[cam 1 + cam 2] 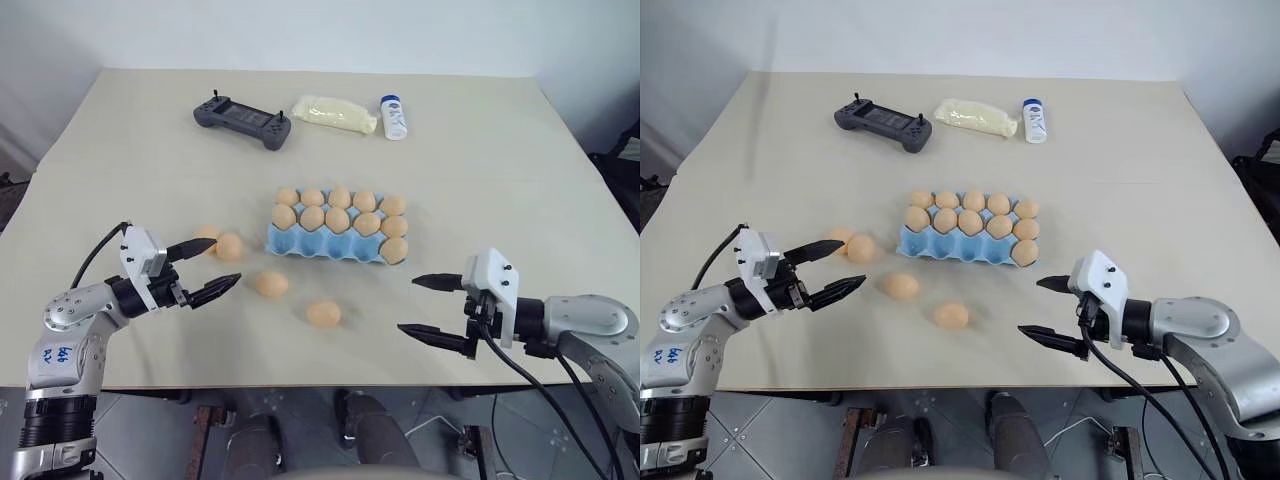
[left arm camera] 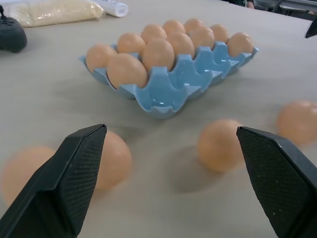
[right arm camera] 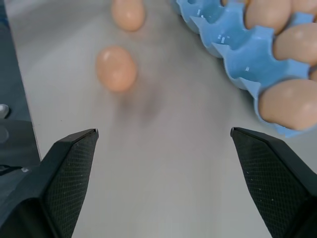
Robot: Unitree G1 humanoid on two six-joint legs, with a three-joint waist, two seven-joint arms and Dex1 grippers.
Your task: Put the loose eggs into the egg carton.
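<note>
The beige table [image 1: 480, 150] is the largest thing here, and most of its surface is bare — there is wide open room on the right side and along the front edge, where both arms hover.

The egg carton [image 1: 300, 243] sits near the middle of the table. Its two far rows are full of eggs, and the near row holds one egg at the right end (the other four cups of this row show bare blue).

At the far side, well apart from the carton, a dark gamepad [image 1: 243, 121], a pale yellow packet [image 1: 333, 114] and a small white bottle [image 1: 394, 118] lie in a line; they do not stand between the arms and the carton.

The right gripper [image 1: 422, 306] hangs low over the table in front of the carton's right end, its two black fingers spread wide and holding nothing. The left gripper [image 1: 214, 266] is at the left, also with fingers wide apart and empty, pointing toward the eggs.

The four loose eggs lie on the table to the left and in front of the carton: two of them [image 1: 229, 246] close together just beyond the left fingertips, one [image 1: 271, 284] in front of the carton's left end, and one [image 1: 323, 314] nearer to the front edge — this last one lies between the two grippers.
</note>
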